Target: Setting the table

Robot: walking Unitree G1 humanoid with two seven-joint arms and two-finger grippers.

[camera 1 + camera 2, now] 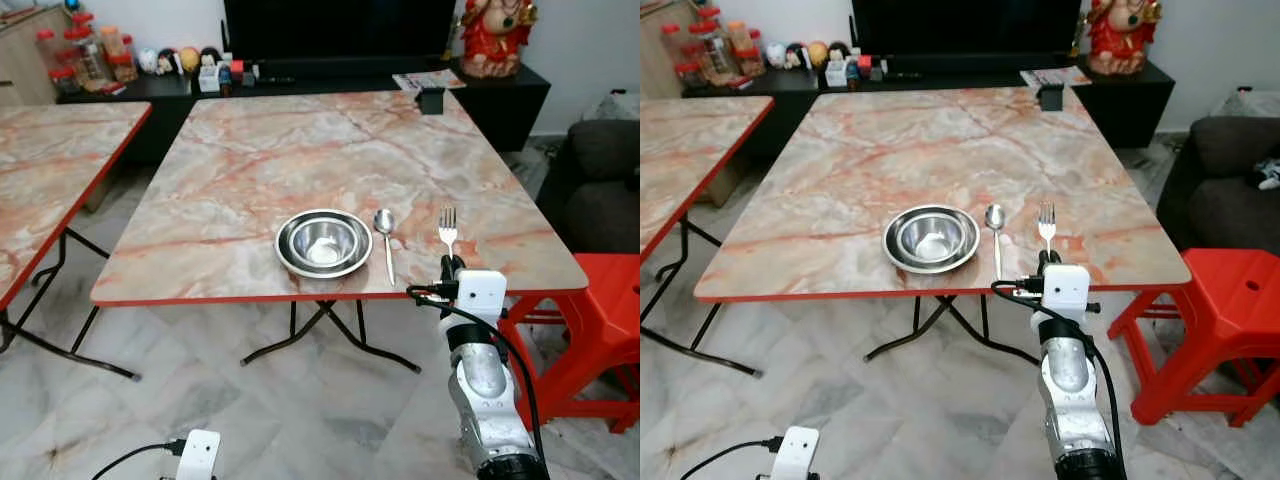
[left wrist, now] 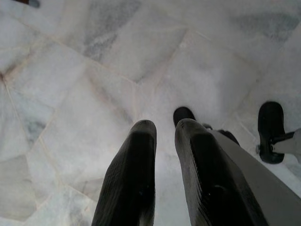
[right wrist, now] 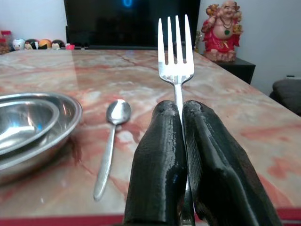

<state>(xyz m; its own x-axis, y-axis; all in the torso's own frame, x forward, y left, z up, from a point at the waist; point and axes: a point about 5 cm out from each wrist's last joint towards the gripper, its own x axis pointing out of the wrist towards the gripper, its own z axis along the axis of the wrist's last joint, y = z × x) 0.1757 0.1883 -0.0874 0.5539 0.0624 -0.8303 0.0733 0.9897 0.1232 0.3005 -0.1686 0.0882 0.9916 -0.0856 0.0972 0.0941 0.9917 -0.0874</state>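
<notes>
Marble-patterned table [image 1: 300,150] with red edging, TV cabinet [image 1: 300,85] behind. Right gripper [image 3: 181,141] at the near edge pinches the fork [image 1: 448,228], tines forward, right of spoon [image 1: 385,235] and bowl [image 1: 323,242]. Left gripper [image 2: 164,141] hangs idle, fingers slightly parted.

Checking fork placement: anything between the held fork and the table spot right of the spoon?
Nothing visible. The right gripper holds the fork over bare table right of the spoon, which lies beside the bowl.
</notes>
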